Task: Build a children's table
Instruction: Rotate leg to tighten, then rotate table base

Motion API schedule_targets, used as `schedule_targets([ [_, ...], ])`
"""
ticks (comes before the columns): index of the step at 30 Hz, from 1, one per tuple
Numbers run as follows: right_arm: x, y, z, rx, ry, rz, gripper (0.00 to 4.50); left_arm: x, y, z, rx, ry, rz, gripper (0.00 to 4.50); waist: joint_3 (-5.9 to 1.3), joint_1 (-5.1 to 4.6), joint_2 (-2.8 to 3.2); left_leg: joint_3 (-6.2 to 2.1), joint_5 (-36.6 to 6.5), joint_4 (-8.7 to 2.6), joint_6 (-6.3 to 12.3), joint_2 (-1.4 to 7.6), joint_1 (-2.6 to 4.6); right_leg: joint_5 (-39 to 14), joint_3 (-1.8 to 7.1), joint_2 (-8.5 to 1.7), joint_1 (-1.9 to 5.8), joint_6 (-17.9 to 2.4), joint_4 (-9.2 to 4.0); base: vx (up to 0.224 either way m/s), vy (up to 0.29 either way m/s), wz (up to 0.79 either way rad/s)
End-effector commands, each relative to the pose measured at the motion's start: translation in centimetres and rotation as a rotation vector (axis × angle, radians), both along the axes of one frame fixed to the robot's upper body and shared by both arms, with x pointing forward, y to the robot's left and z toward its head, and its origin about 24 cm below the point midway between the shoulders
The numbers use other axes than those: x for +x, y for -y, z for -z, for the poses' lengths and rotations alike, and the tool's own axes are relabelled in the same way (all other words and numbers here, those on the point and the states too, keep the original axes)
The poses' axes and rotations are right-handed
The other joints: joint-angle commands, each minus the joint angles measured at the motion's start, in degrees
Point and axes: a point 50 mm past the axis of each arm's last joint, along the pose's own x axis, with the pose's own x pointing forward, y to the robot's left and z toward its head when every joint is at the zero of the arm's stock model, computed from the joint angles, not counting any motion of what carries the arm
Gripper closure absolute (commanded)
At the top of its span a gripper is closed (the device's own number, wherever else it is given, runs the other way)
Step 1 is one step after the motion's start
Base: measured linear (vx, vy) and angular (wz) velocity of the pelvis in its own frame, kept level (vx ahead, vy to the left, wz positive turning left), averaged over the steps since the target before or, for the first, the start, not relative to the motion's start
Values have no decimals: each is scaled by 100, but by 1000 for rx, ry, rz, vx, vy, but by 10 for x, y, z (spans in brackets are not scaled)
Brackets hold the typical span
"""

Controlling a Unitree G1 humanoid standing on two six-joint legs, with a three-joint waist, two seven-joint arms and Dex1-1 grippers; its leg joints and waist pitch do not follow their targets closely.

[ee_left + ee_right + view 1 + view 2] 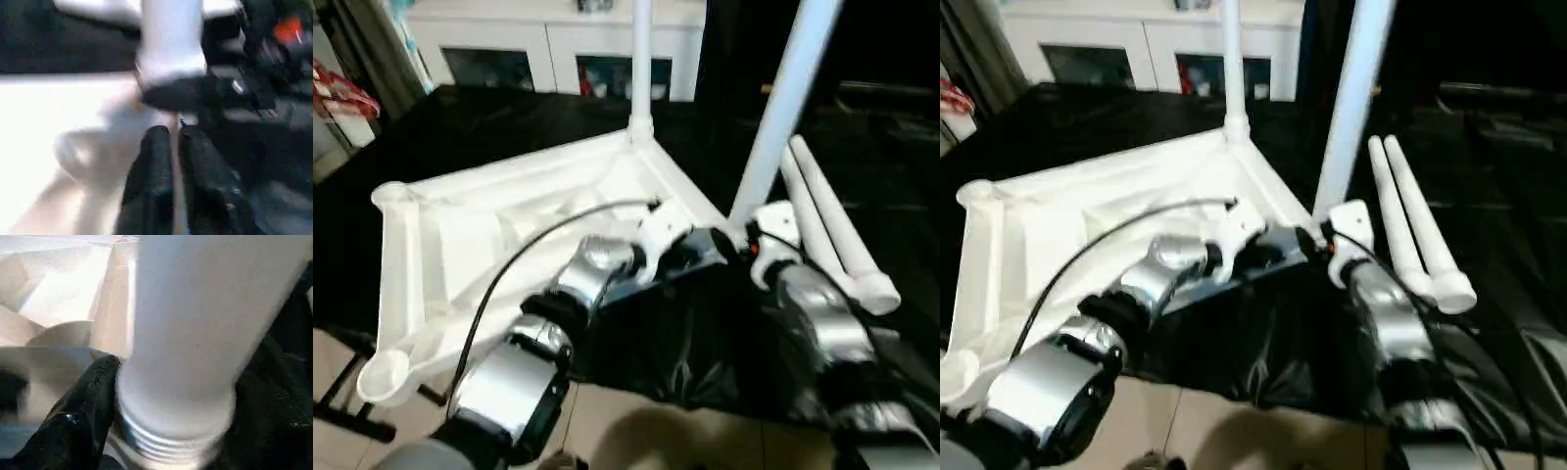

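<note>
**Robot works at an upturned white table**

No writing can be read. The children's table top point(499, 235) lies ribbed underside up on a black-draped surface point(460, 127), one smooth tapered leg point(640, 59) upright in the far corner socket. A second leg point(781, 108) stands tilted at the near corner; its ridged end point(171, 440) shows close up. The right gripper point(161, 396) straddles that leg — apparently clasping it. The left gripper point(175, 147) is closed, empty. Two loose legs point(1410, 225) lie alongside.

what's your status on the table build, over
Left pincer shut, empty, beside near corner socket. Right pincer around second leg at that socket. Tabletop upside down, far leg in. Two spare legs lie right.
</note>
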Motion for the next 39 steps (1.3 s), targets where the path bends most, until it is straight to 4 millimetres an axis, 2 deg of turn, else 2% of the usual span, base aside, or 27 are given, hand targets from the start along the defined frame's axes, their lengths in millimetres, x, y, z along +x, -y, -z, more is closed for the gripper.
schedule_targets([
  [1, -4, 11, -9, 3, 23, 2, 102, 7, -13, -11, -20, 63, -43, 372, -433, -11, -72, 7, -1092, -361, 484, 30, 78, -544, 80, -178, 364, -1360, -342, 0, 0, 0],
  [3, -6, 14, -12, -2, 28, -9, 102, 9, -20, -12, -21, 73, -60, 346, -450, -11, -34, 4, -1068, -350, 506, 31, 96, -471, 79, -173, 373, -1375, -324, 0, 0, 0],
  [5, -10, 20, -17, -9, 27, -44, 102, 13, -40, -14, -11, 84, -99, 346, -447, -5, -52, 9, -995, -343, 553, 32, 91, -400, 80, -166, 384, -1410, -313, 0, 0, 0],
  [8, -16, 23, -22, -15, 26, -106, 102, 18, -68, -19, 9, 95, -179, 346, -443, -13, -29, 11, -996, -343, 553, 37, 98, -420, 74, -155, 372, -1424, -312, 0, 0, 0],
  [11, -24, 26, -27, -26, 20, -173, 102, 27, -112, -29, 46, 133, -346, 346, -433, -10, -1, 4, -1201, -363, 459, 48, 121, -669, 71, -148, 358, -1353, -324, 0, 0, 0],
  [13, -28, 29, -28, -45, 12, -195, 102, 30, -147, -37, 105, 161, -468, 346, -414, -33, 11, -9, -1396, -395, 280, 50, 131, -897, 69, -141, 346, -1277, -333, 0, 0, 0],
  [14, -28, 29, -28, -45, 12, -195, 102, 30, -147, -37, 105, 161, -468, 346, -414, -33, 11, -9, -1396, -395, 280, 50, 131, -897, 69, -141, 346, -1277, -333, 0, 0, 0],
  [15, -31, 29, -29, -56, 8, -212, 102, 30, -162, -41, 127, 166, -514, 346, -404, -44, 16, -8, -1476, -406, 195, 48, 138, -1017, 74, -143, 334, -1261, -336, 0, 0, 0],
  [16, -34, 29, -29, -67, 5, -229, 102, 28, -179, -46, 145, 167, -557, 346, -413, -33, 0, -6, -1472, -400, 183, 54, 151, -1012, 79, -141, 332, -1258, -332, 0, 0, 0],
  [18, -42, 27, -31, -46, -19, -289, 102, 22, -205, -53, 176, 156, -621, 346, -414, -25, 12, -14, -1397, -403, 173, 61, 138, -920, 87, -151, 342, -1251, -309, 0, 0, 0],
  [19, -47, 25, -32, -35, -34, -329, 102, 17, -218, -54, 212, 149, -644, 346, -423, -29, 1, -9, -1286, -390, 206, 60, 128, -747, 93, -139, 340, -1252, -290, 0, 0, 0],
  [22, -60, 14, -31, -2, -97, -455, 102, -1, -252, -50, 375, 84, -675, 346, -405, -36, 33, -13, -1300, -405, 249, 68, 132, -765, 94, -133, 322, -1229, -289, 0, 0, 0],
  [24, -61, 8, -28, -2, -118, -479, 102, -8, -262, -47, 451, 53, -679, 346, -386, -60, 34, -8, -1459, -430, 161, 72, 142, -1026, 95, -130, 289, -1203, -312, 0, 0, 0],
  [25, -56, 2, -23, -9, -125, -461, 102, -11, -265, -45, 486, 30, -680, 363, -371, -53, 20, -10, -1697, -448, 29, 84, 179, -1400, 108, -147, 250, -1185, -351, 0, 0, 0],
  [26, -55, 1, -23, -10, -127, -457, 102, -11, -265, -44, 490, 27, -680, 363, -371, -53, 20, -10, -1697, -448, 29, 84, 179, -1400, 108, -147, 250, -1185, -351, 0, 0, 0],
  [27, -52, -2, -20, -5, -135, -440, 102, -13, -265, -42, 504, 12, -675, 363, -365, -32, 43, -4, -1818, -449, -41, 79, 207, -1577, 119, -154, 211, -1167, -369, 0, 0, 0],
  [28, -49, -5, -18, 0, -143, -424, 120, -15, -264, -39, 514, -3, -670, 377, -365, -21, -12, 1, -1864, -454, -99, 84, 216, -1619, 133, -154, 196, -1148, -374, 0, 0, 0],
  [29, -47, -7, -16, -6, -152, -410, 120, -16, -262, -35, 518, -24, -658, 377, -360, -13, 6, -18, -1863, -471, -150, 78, 194, -1650, 130, -155, 212, -1131, -354, 0, 0, 0],
  [34, -37, -19, -2, -68, -209, -397, 158, -24, -245, -8, 534, -125, -542, 414, -364, -22, 8, -24, -1931, -463, -250, 48, 172, -1783, 142, -173, 212, -982, -364, 0, 0, 0],
  [36, -32, -25, 2, -90, -229, -400, 172, -25, -239, 0, 527, -157, -512, 432, -383, -29, 25, -31, -1838, -450, -250, 29, 148, -1648, 133, -175, 236, -991, -351, 0, 0, 0],
  [39, -26, -30, 7, -154, -252, -389, 196, -27, -233, 6, 547, -191, -457, 446, -390, -25, 3, -28, -1676, -435, -212, 25, 136, -1451, 132, -172, 253, -1046, -327, 0, 0, 0],
])
